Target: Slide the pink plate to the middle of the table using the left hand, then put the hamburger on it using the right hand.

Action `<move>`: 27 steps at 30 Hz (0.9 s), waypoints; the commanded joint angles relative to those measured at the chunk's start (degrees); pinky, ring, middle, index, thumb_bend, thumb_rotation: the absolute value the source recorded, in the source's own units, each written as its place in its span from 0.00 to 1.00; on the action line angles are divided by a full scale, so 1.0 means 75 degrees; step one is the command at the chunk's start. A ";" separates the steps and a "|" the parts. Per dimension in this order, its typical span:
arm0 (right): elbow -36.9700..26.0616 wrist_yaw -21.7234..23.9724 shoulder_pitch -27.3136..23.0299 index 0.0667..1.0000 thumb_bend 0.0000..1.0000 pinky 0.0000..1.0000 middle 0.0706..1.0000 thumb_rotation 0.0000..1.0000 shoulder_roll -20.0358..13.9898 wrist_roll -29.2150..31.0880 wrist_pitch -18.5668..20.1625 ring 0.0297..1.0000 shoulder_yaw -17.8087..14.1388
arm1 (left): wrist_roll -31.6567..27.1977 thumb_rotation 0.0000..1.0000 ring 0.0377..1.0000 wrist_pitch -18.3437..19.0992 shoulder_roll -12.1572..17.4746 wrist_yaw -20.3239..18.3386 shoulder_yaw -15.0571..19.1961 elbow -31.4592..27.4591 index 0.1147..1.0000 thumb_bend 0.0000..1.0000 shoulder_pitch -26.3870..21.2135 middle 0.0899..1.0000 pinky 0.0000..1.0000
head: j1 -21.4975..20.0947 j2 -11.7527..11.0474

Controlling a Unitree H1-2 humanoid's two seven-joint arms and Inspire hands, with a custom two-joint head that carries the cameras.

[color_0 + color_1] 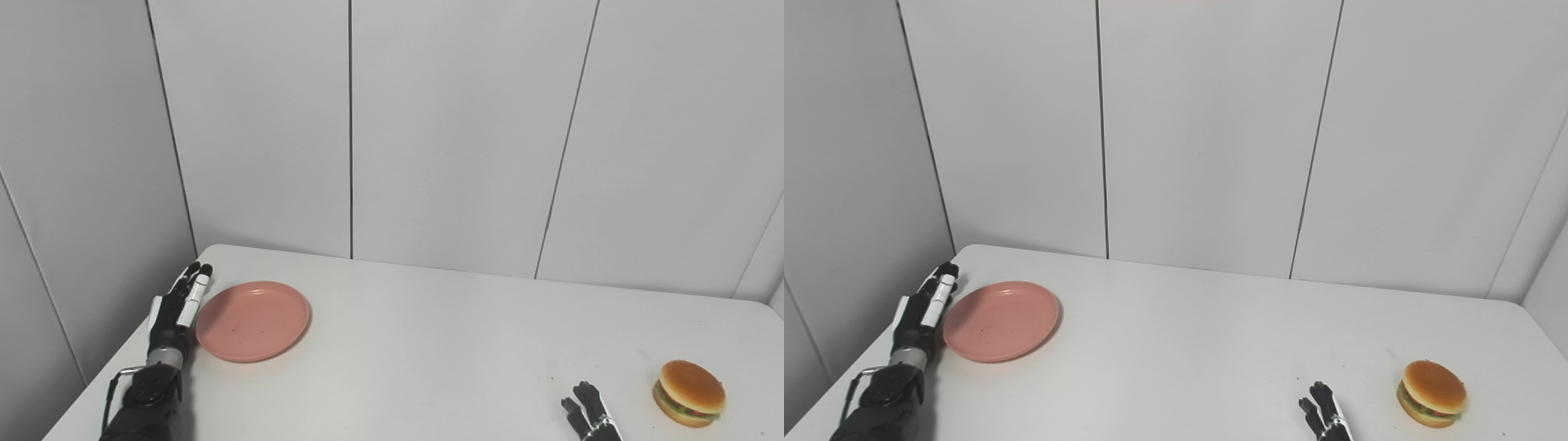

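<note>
The left hand (177, 306) lay flat, fingers straight, against the left rim of the plate (252, 320) at the table's (416, 343) left. The right hand (589, 416), fingers spread, held nothing, near the burger (689, 392).

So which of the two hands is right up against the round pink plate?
The left hand, fingers extended flat alongside the round pink plate at its left rim. The right hand sits far off at the bottom edge, near the hamburger, holding nothing.
</note>
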 commanded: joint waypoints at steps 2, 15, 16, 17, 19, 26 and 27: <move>0.0743 -0.0073 0.0000 0.94 0.84 0.97 0.96 1.00 -0.0105 0.0003 0.0854 0.93 -0.0066 | 0.0097 0.82 0.91 -0.0004 -0.0091 -0.0247 -0.0135 -0.0199 0.86 0.76 -0.0198 0.90 0.92 | -0.0001 0.0012; 0.0751 -0.0113 -0.0008 0.94 0.86 0.97 0.96 1.00 -0.0048 -0.0076 0.0892 0.92 -0.0043 | -0.0176 0.80 0.92 0.0021 -0.0451 -0.0644 -0.0081 -0.0847 0.84 0.86 -0.0101 0.90 0.93 | -0.0081 0.0042; 0.0759 -0.0114 -0.0012 0.95 0.86 0.98 0.96 1.00 -0.0047 -0.0095 0.0878 0.92 -0.0038 | -0.0174 0.80 0.91 0.0035 -0.0501 -0.0652 -0.0097 -0.0968 0.84 0.86 -0.0072 0.90 0.92 | -0.0081 0.0042; 0.0761 -0.0121 -0.0014 0.95 0.86 0.97 0.96 1.00 -0.0040 -0.0114 0.0874 0.92 -0.0033 | -0.0158 0.81 0.91 0.0045 -0.0540 -0.0658 -0.0119 -0.1073 0.84 0.86 -0.0044 0.90 0.92 | -0.0096 0.0045; 0.0753 -0.0140 -0.0014 0.95 0.87 0.97 0.96 1.00 -0.0022 -0.0134 0.0882 0.92 -0.0034 | -0.0099 0.82 0.91 0.0048 -0.0604 -0.0669 -0.0179 -0.1211 0.84 0.87 -0.0007 0.90 0.91 | -0.0103 0.0045; 0.0670 -0.0173 -0.0001 0.94 0.87 0.97 0.96 0.99 0.0016 -0.0159 0.0963 0.92 -0.0013 | -0.0017 0.82 0.90 0.0182 -0.0795 -0.0657 -0.0276 -0.1494 0.84 0.85 0.0047 0.89 0.90 | -0.0170 0.0064; 0.0652 -0.0182 0.0004 0.94 0.87 0.97 0.96 0.99 0.0014 -0.0186 0.0973 0.92 -0.0004 | -0.0011 0.82 0.90 0.0213 -0.0817 -0.0649 -0.0274 -0.1539 0.83 0.85 0.0058 0.89 0.89 | -0.0173 0.0065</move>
